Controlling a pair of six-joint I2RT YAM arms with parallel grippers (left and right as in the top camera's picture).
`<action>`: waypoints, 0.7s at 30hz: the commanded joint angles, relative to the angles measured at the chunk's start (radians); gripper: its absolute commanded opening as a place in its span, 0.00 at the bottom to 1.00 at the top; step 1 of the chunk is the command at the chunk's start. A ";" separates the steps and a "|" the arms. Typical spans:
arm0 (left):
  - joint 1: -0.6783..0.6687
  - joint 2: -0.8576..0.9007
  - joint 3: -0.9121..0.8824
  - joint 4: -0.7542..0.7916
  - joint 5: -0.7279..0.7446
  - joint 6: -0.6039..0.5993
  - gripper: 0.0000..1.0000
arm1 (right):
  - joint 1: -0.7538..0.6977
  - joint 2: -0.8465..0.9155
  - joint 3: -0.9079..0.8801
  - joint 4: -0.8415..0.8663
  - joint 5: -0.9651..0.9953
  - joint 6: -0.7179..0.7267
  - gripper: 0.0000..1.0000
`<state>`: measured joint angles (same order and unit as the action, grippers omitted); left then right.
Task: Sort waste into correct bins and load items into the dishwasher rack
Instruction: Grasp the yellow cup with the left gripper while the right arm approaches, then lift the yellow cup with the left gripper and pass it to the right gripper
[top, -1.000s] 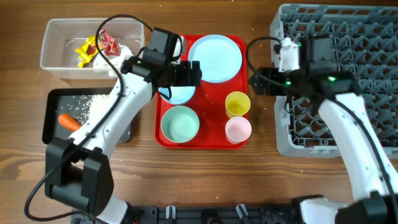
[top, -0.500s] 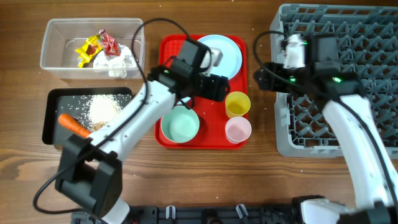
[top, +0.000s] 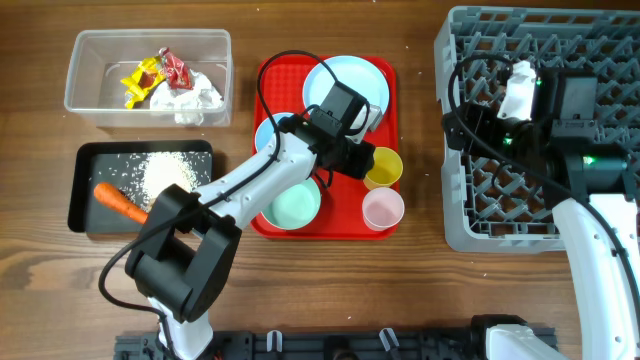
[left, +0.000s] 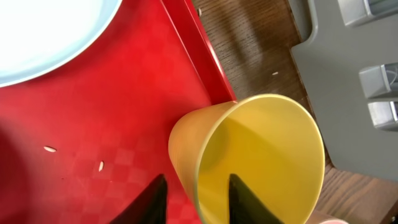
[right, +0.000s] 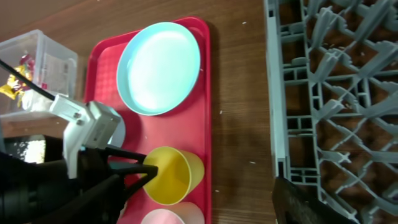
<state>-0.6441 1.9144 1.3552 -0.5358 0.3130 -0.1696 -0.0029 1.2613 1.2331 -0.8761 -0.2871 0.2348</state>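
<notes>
The yellow cup (top: 384, 168) stands on the flat red tray (top: 275, 75), by its right edge. My left gripper (top: 367, 163) is closing on the cup's rim, one finger inside (left: 244, 200) and one outside. The pale pink cup (top: 383, 208) stands just in front. On the same tray are the light blue plate (top: 350, 85) and two bowls, one (top: 290, 200) in the open, one (top: 264, 136) partly under my left arm. My right gripper (top: 462, 118) hovers open and empty over the left edge of the grey dishwasher rack (top: 560, 190); only one finger (right: 305, 202) shows in its wrist view.
The clear tub (top: 95, 95) at the back left holds yellow and red wrappers (top: 155, 75) and white tissue (top: 190, 100). In front of it the black tray (top: 85, 205) holds rice (top: 165, 172) and a carrot (top: 115, 198). Bare wood separates the red tray from the rack.
My left gripper swung right from the back bowl to the yellow cup and is closing on its rim. My right gripper drew back to the right, from the gap beside the tray to over the rack.
</notes>
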 joint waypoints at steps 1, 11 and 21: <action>0.000 0.013 0.012 0.024 0.008 0.005 0.22 | -0.002 -0.007 0.015 -0.004 0.029 0.002 0.78; 0.017 0.057 0.013 0.040 0.008 -0.034 0.04 | -0.002 -0.006 0.015 -0.023 0.055 0.001 0.78; 0.320 -0.114 0.039 0.040 0.581 -0.134 0.04 | -0.002 -0.006 0.015 0.012 -0.049 -0.035 0.78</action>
<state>-0.3798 1.8256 1.3758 -0.4984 0.6041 -0.2924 -0.0029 1.2613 1.2331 -0.8890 -0.2543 0.2348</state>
